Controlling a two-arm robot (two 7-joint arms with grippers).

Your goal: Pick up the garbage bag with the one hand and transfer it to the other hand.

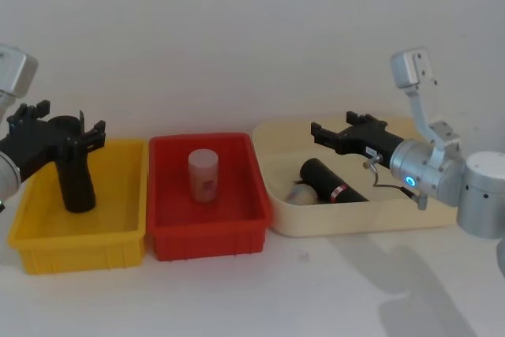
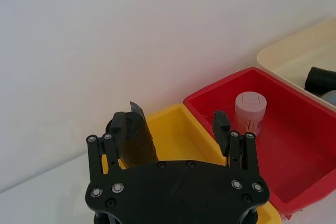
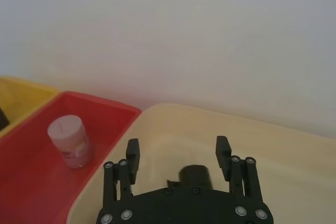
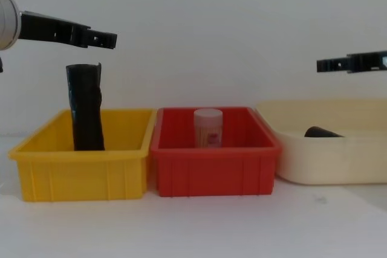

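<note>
A smooth black cylinder lies on its side in the cream tray [image 1: 347, 222], slanting across the tray floor beside a small pale thing [image 1: 300, 193] I cannot make out. My right gripper [image 1: 327, 135] hangs above it over the tray, fingers spread wide and holding nothing; the cylinder's end [image 3: 195, 174] shows just below them from the wrist. Next to the cream tray is the red bin [image 1: 209, 238], with a pale lidded jar [image 1: 203, 175] standing upright inside. Farther left, the yellow bin [image 1: 79, 246] holds the garbage bag, a creased black roll [image 1: 76, 183] standing on end. My left gripper [image 1: 87, 133] hovers above that roll's top, fingers wide apart and empty.
</note>
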